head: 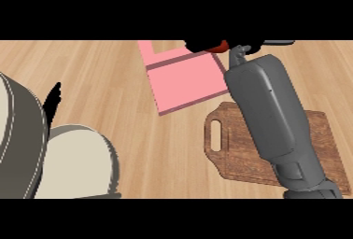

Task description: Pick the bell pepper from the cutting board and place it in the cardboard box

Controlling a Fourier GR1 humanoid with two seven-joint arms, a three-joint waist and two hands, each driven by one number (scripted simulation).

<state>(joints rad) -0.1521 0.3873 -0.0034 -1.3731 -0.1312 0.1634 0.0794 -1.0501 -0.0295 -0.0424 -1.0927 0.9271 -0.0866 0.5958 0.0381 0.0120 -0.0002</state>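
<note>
The red bell pepper (219,46) is mostly hidden inside my right hand (201,45), whose black fingers curl round it at the view's top edge. Hand and pepper hover over the far right part of the box (183,84), which looks pink and open-topped with a low inner divider. My right forearm (272,116) stretches up from the lower right, crossing the brown wooden cutting board (234,156). The part of the board that shows has nothing on it. Only a black sliver of my left hand (53,100) shows at the left, behind a beige and dark grey object.
A beige and dark grey object fills the lower left corner, large and close to the camera. Light wooden counter (110,74) lies between it and the box. The cutting board has a handle slot (216,135) on its left side.
</note>
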